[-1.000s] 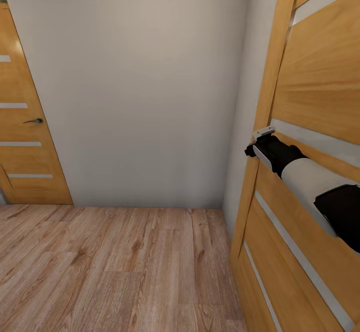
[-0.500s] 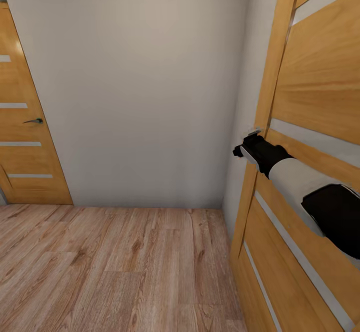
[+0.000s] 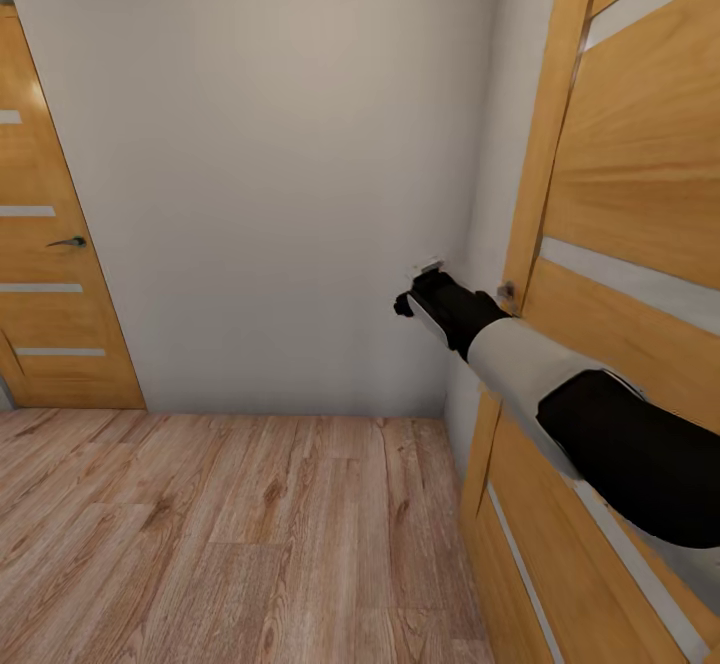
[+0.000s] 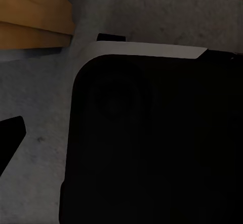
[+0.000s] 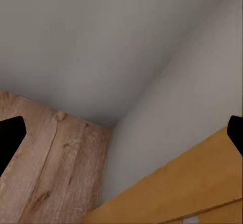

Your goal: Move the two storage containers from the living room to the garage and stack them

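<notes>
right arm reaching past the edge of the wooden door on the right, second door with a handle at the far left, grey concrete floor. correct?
Not the floor. The head view shows a light wood-plank floor, not grey concrete. The rest holds: the right arm reaches past the edge of the wooden door on the right, and a second door with a handle stands at the far left.

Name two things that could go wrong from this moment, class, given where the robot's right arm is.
1. The right hand is stretched out close to the door edge; if the door swings, it may knock the arm.
2. The grey wall stands near ahead of the hand, so reaching or driving forward could jam it into the corner.
</notes>
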Available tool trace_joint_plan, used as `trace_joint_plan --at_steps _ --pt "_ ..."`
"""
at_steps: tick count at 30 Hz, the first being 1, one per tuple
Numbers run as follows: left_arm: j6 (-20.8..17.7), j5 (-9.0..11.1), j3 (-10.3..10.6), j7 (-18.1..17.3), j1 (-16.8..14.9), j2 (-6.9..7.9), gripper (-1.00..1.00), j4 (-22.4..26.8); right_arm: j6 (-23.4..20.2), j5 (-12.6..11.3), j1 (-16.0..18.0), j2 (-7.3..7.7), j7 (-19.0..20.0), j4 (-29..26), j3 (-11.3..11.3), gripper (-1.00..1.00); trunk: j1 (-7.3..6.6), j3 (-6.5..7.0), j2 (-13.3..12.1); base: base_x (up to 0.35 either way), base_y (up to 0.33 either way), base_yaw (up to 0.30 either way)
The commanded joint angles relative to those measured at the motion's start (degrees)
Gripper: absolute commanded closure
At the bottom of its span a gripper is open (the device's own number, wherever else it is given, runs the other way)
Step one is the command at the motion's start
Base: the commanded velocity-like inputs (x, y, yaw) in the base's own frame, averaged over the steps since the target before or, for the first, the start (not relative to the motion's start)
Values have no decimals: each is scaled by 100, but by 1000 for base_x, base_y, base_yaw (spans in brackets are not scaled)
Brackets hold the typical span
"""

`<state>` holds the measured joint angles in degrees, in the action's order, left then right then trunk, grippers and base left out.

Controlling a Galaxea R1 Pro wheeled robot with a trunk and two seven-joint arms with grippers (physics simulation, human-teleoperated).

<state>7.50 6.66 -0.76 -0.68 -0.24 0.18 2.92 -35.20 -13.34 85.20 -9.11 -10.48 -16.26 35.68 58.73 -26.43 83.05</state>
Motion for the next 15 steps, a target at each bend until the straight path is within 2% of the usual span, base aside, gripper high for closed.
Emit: trace_joint_plan --at_steps 1,2,4,5,10,15 --pt "15 46 -3 -7 -2 0 -100 -2 -6 -61 5 -88 -38 -7 22 -100 0 -6 3 0 0 0" --pt "14 46 -3 -7 -2 0 -100 -2 208 -198 5 -88 -1 12 -24 -100 0 -6 3 0 0 0" --pt "14 46 -3 -8 -2 0 -100 -2 270 -338 5 -88 19 86 -29 -100 0 -6 3 0 0 0" --pt "14 46 -3 -5 -2 0 -100 -2 599 -862 8 -88 59 490 -32 -100 0 -6 3 0 0 0" --pt "15 46 -3 -5 -2 0 -100 -2 960 -980 -247 -88 74 592 -25 -100 0 -6 3 0 0 0" --pt "18 46 -3 -3 -2 1 -100 -2 1051 -987 -525 -88 141 604 -20 -100 0 -6 3 0 0 0"
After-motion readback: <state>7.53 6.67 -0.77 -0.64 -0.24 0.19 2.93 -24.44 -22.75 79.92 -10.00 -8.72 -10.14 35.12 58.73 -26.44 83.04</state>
